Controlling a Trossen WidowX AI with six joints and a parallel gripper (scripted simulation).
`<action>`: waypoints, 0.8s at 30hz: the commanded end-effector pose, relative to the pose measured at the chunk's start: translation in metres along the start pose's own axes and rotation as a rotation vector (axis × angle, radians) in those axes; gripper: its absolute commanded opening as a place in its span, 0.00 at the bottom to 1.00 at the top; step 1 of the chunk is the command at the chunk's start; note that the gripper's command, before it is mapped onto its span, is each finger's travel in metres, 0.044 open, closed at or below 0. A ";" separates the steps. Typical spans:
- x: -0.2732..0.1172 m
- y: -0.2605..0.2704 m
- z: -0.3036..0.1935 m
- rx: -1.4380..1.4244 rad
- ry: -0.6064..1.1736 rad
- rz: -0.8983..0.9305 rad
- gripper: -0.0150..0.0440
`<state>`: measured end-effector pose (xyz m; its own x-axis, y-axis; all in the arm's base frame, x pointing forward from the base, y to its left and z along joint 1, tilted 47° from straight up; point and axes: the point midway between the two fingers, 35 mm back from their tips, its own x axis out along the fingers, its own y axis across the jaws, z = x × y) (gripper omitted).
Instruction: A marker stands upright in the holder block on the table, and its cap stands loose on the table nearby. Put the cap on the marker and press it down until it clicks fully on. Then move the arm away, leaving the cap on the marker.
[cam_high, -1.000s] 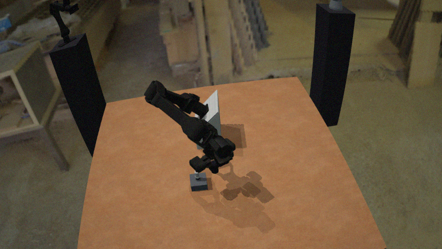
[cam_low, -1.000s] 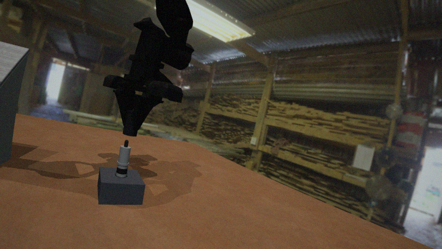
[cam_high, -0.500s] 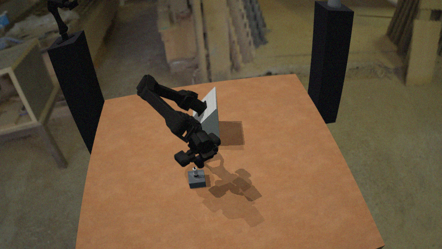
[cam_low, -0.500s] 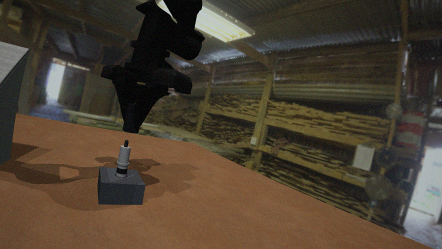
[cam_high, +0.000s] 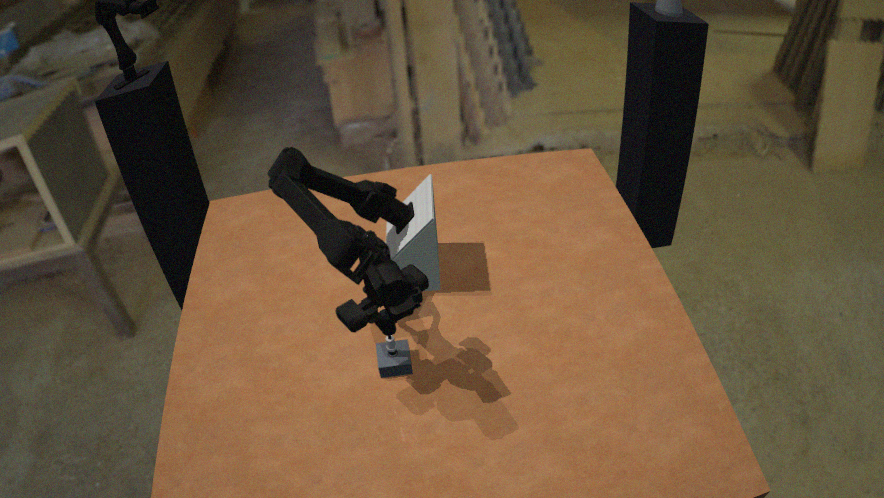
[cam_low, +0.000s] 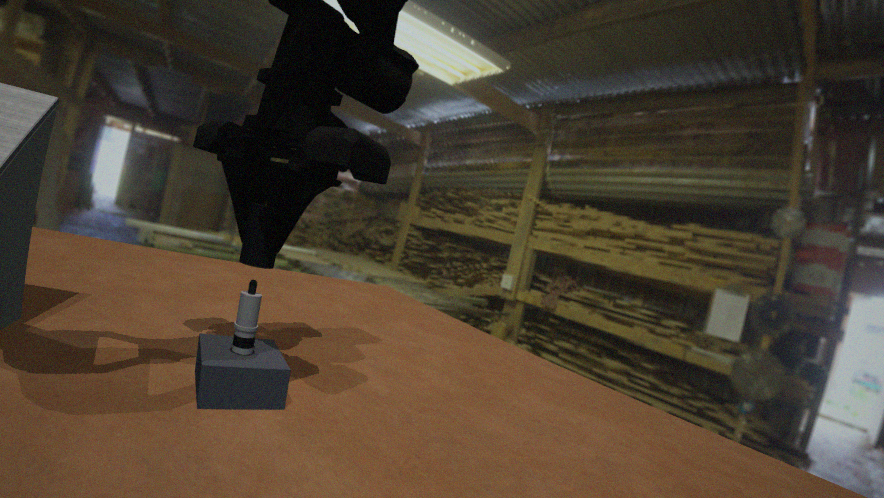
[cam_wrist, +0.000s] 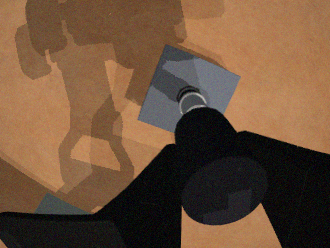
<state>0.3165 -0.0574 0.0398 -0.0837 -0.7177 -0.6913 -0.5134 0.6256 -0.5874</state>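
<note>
The cap (cam_wrist: 222, 188) is off the desk (cam_high: 556, 371) and clamped in the claw (cam_low: 254, 259), so the pick-up looks done; seating it, pressing it to the click and drawing the arm away are all left. In the exterior view the marker (cam_low: 246, 320) stands upright in the holder block (cam_low: 242, 378) at lower left of the frame, its dark tip bare, with the claw's dark lower end hanging above it and a gap between them. The wrist view shows the cap as a dark round body in the lower middle, the marker and block just beyond it toward the centre. The jaws stand partly closed, gripping the cap and touching nothing else. Alignment looks close, though I cannot tell how exact.
</note>
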 end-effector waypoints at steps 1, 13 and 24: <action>0.003 -0.001 -0.001 -0.002 -0.001 -0.004 0.25; 0.021 -0.002 0.000 -0.002 -0.001 -0.003 0.25; 0.039 -0.002 0.000 -0.002 -0.001 -0.004 0.25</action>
<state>0.3150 -0.0786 0.0195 -0.0767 -0.7177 -0.6921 -0.5173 0.6221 -0.5877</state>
